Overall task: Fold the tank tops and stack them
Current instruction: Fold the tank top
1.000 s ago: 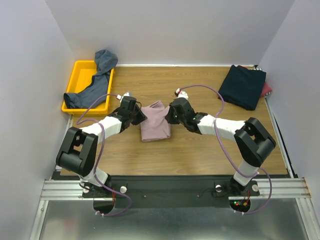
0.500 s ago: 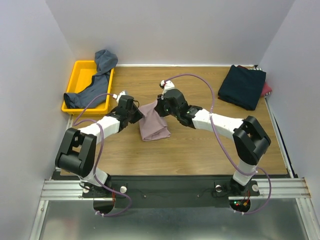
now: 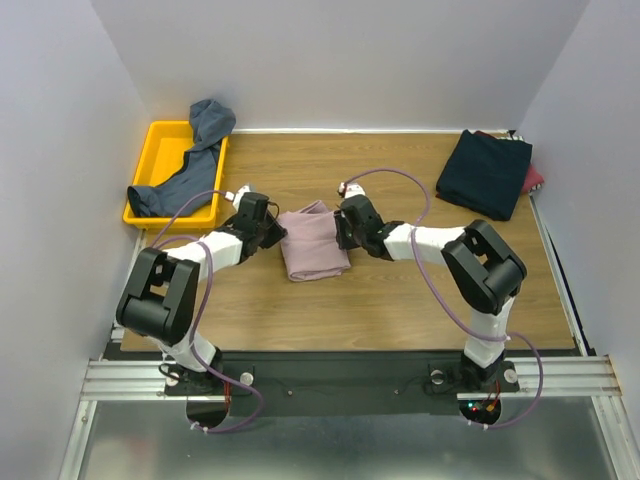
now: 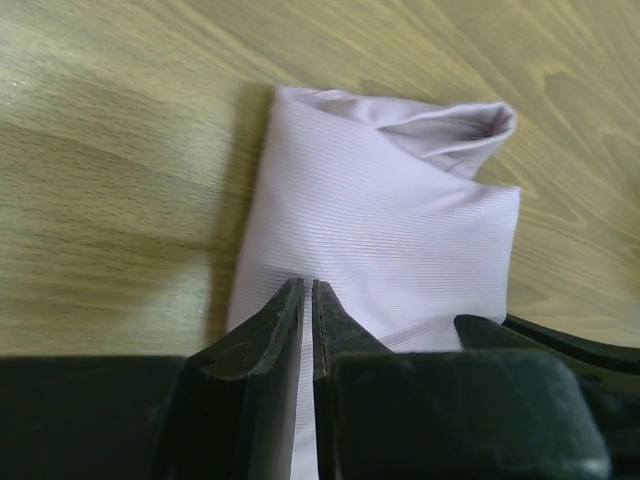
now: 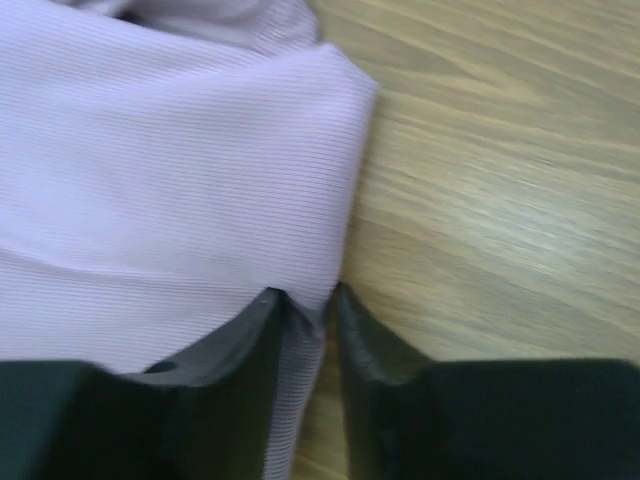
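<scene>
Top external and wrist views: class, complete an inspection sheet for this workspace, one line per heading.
Surface: brown wooden table.
Job's things: folded dusty-pink cotton tank top at centre; slate blue-grey tank top draped over the yellow plastic tray; folded dark navy tank top far right, red tank top peeking from under it.
Clutter: the tray, far left.
Grippers: left gripper shut on the pink top's left edge; right gripper, jaws slightly apart at its right edge, grip unclear.
Cables: purple cables loop along both arms.
Surroundings: plain white walls on three sides.
</scene>
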Controlling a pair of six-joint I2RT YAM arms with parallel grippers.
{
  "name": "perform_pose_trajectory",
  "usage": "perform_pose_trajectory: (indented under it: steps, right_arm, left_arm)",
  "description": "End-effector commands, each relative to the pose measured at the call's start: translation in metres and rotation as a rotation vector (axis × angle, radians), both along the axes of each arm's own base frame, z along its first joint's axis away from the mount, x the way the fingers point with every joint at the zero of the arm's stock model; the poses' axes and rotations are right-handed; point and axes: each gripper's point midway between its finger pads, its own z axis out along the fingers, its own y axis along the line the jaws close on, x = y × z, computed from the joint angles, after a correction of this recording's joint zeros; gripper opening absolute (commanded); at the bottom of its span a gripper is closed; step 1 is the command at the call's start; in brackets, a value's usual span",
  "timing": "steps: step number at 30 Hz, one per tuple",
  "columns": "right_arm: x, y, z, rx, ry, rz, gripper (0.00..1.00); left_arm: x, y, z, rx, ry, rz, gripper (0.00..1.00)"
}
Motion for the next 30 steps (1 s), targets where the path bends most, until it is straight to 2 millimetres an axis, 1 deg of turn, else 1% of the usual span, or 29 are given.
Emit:
perform_pose_trajectory:
  steps: [1, 2, 3, 5, 6, 8, 10, 11, 13, 14, 15, 16, 18, 19, 20, 21, 23, 24, 26, 27, 30]
  right_arm:
    - [0.009, -0.012, 0.006, 0.028, -0.023, -0.077, 0.42]
    - [0.008, -0.015, 0.008, 0.032, -0.022, -0.087, 0.48]
    - [0.004, -0.02, 0.011, 0.038, -0.02, -0.092, 0.6]
    - [0.002, -0.024, 0.019, 0.053, -0.026, -0.107, 0.7]
    - [0.002, -0.026, 0.029, 0.068, -0.04, -0.107, 0.77]
    - [0.005, -0.023, 0.042, 0.092, -0.058, -0.099, 0.81]
    - [0.009, -0.02, 0.055, 0.115, -0.074, -0.097, 0.83]
    - [0.014, -0.014, 0.063, 0.136, -0.084, -0.085, 0.83]
    - [0.025, -0.015, 0.065, 0.144, -0.085, -0.092, 0.83]
    - [0.029, -0.014, 0.056, 0.143, -0.066, -0.091, 0.83]
    - [0.039, -0.012, 0.061, 0.17, -0.063, -0.084, 0.83]
    - [0.044, -0.012, 0.046, 0.17, -0.028, -0.087, 0.83]
    - [0.049, -0.007, 0.04, 0.198, 0.003, -0.062, 0.83]
    - [0.058, -0.008, 0.043, 0.215, 0.003, -0.071, 0.83]
    - [0.062, -0.009, 0.031, 0.212, 0.025, -0.074, 0.83]
    - [0.067, -0.006, 0.035, 0.237, 0.028, -0.061, 0.83]
    - [0.071, -0.002, 0.03, 0.248, 0.046, -0.055, 0.83]
    - [0.071, 0.0, 0.024, 0.254, 0.063, -0.046, 0.83]
    - [0.074, 0.005, 0.025, 0.268, 0.067, -0.036, 0.82]
    - [0.075, 0.006, 0.021, 0.271, 0.075, -0.038, 0.81]
    - [0.076, 0.011, 0.02, 0.286, 0.087, -0.029, 0.77]
  left_arm:
    - [-0.002, -0.007, -0.012, -0.022, 0.016, -0.03, 0.21]
    - [-0.003, -0.008, -0.014, -0.026, 0.024, -0.039, 0.21]
    - [-0.005, -0.01, -0.015, -0.031, 0.026, -0.048, 0.2]
    - [-0.01, -0.01, -0.017, -0.033, 0.029, -0.062, 0.21]
    - [-0.01, -0.01, -0.01, -0.037, 0.012, -0.064, 0.21]
    - [-0.013, -0.008, -0.007, -0.032, 0.002, -0.072, 0.21]
    - [-0.015, -0.007, 0.004, -0.027, -0.019, -0.075, 0.21]
    - [-0.017, -0.006, 0.01, -0.03, -0.031, -0.08, 0.21]
    - [-0.019, -0.006, 0.017, -0.027, -0.044, -0.086, 0.21]
    - [-0.02, -0.007, 0.022, -0.025, -0.056, -0.09, 0.21]
    - [-0.021, -0.008, 0.029, -0.027, -0.071, -0.096, 0.21]
    - [-0.024, -0.014, 0.033, -0.026, -0.077, -0.117, 0.21]
    - [-0.028, -0.025, 0.04, -0.033, -0.086, -0.151, 0.21]
    - [-0.031, -0.031, 0.041, -0.037, -0.086, -0.168, 0.21]
    - [-0.038, -0.044, 0.043, -0.043, -0.085, -0.201, 0.21]
    - [-0.043, -0.051, 0.04, -0.043, -0.075, -0.215, 0.21]
    - [-0.05, -0.063, 0.036, -0.054, -0.061, -0.229, 0.2]
    - [-0.057, -0.075, 0.03, -0.058, -0.05, -0.259, 0.2]
    - [-0.066, -0.084, 0.022, -0.067, -0.031, -0.281, 0.19]
    - [-0.069, -0.091, 0.017, -0.07, -0.022, -0.294, 0.18]
    - [-0.075, -0.094, 0.001, -0.063, 0.012, -0.297, 0.16]
